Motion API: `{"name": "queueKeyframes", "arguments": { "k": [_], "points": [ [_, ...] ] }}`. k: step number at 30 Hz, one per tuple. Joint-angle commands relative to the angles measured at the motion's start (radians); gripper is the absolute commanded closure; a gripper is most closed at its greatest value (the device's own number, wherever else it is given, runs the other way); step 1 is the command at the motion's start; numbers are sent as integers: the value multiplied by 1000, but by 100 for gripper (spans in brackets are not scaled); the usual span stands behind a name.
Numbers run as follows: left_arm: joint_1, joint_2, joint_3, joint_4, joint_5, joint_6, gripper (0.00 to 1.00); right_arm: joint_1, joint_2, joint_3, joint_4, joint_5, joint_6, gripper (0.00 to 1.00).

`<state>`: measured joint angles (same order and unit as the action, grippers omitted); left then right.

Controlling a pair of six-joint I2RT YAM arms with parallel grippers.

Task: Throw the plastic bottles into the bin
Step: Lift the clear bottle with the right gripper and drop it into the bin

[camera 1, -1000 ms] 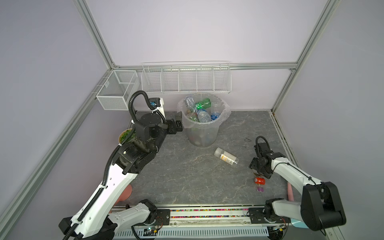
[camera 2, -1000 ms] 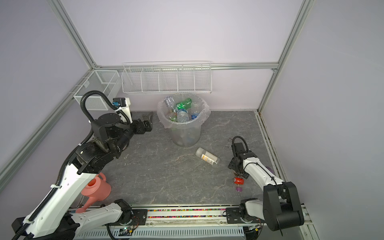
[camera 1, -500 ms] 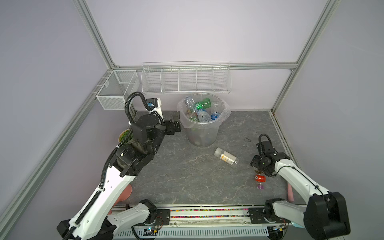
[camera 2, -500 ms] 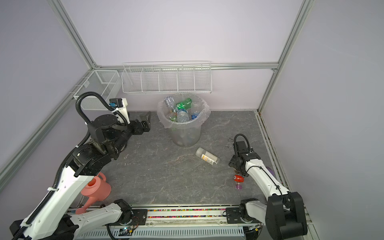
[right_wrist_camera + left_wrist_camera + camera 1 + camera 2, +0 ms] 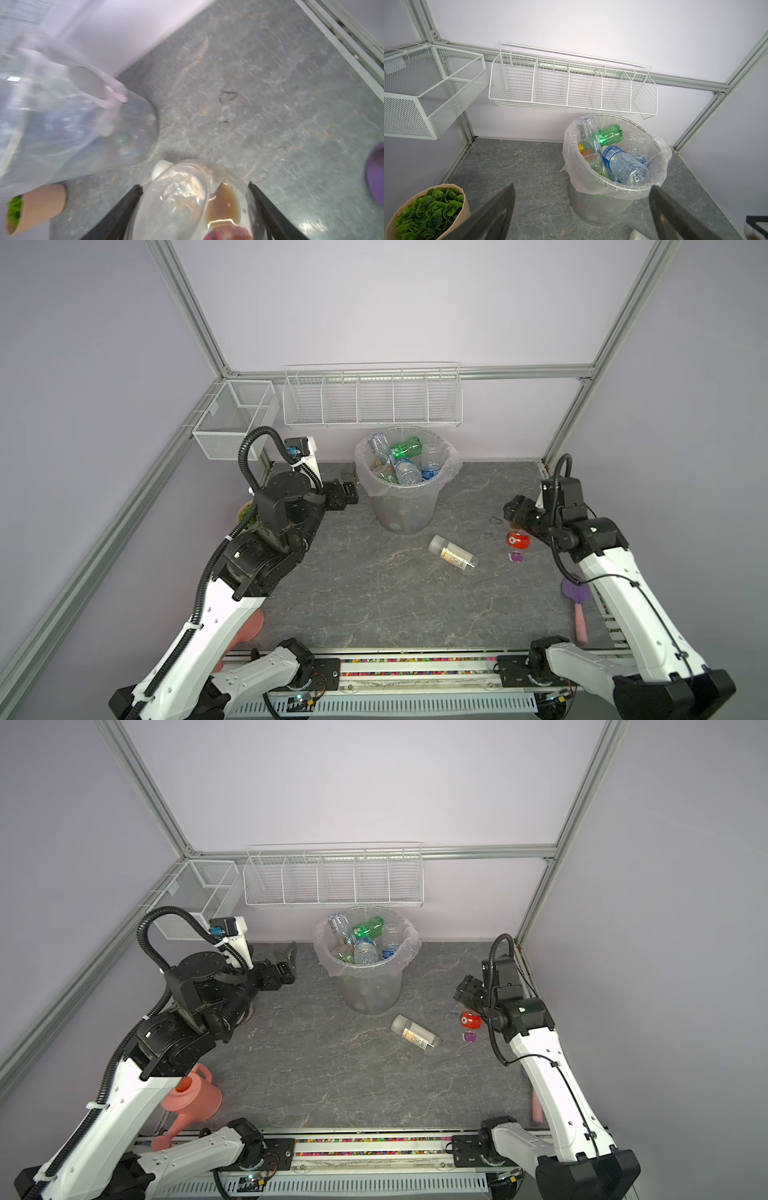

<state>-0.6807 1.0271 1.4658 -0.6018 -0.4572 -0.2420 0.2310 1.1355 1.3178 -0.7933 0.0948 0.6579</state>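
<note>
Gripping a red-labelled bottle (image 5: pixel 518 540) by its base end, the right gripper (image 5: pixel 194 185) has its jaws clamped on the clear plastic, to the right of the bin (image 5: pixel 405 516) and well apart from it. The wrist view shows a little brown liquid inside, and the label there is too blurred to read. The left gripper (image 5: pixel 286 957) hovers just left of the bin with its jaws wide apart and nothing between them. Inside the bag-lined bin lie several bottles, among them a green bottle (image 5: pixel 405 446) and a blue-labelled bottle (image 5: pixel 611 154) whose white print is too small to read. A white-capped bottle (image 5: pixel 453 559) with a pale label lies on the grey table (image 5: pixel 374 605) between the bin and the right gripper, its writing also unreadable.
</note>
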Motion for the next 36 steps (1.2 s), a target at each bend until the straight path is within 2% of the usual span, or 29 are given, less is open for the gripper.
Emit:
{"name": "queueKeyframes", "arguments": {
  "k": [1,6,12,18,23,24,26,27,28,32,36],
  "points": [
    [-2,-27,-14,-12,-26,-5,0,36,35,141,62,-72,-41,67],
    [-2,-57,-37,-27,-43,-10,0,87,118,362,171,-105,-46,66],
    [-2,-85,-56,-42,-57,-17,0,135,235,501,401,-152,-20,66],
    [-2,-106,-64,-62,-65,-27,0,207,491,750,445,-172,-47,66],
    [-2,-117,-71,-74,-69,-37,0,240,793,1058,367,-197,-67,63],
    [-2,-118,-71,-77,-69,-39,0,242,870,1166,309,-213,-71,58],
    [-2,-122,-70,-85,-69,-43,0,243,990,1354,155,-234,-86,26],
    [-2,-126,-69,-89,-67,-43,0,246,1016,1398,108,-230,-104,10],
    [-2,-128,-70,-89,-67,-43,0,252,1009,1388,101,-213,-121,11],
    [-2,-133,-68,-94,-69,-43,0,271,852,1147,264,-150,-182,12],
    [-2,-126,-58,-92,-66,-40,0,272,784,1122,230,-118,-229,12]
  ]
}}
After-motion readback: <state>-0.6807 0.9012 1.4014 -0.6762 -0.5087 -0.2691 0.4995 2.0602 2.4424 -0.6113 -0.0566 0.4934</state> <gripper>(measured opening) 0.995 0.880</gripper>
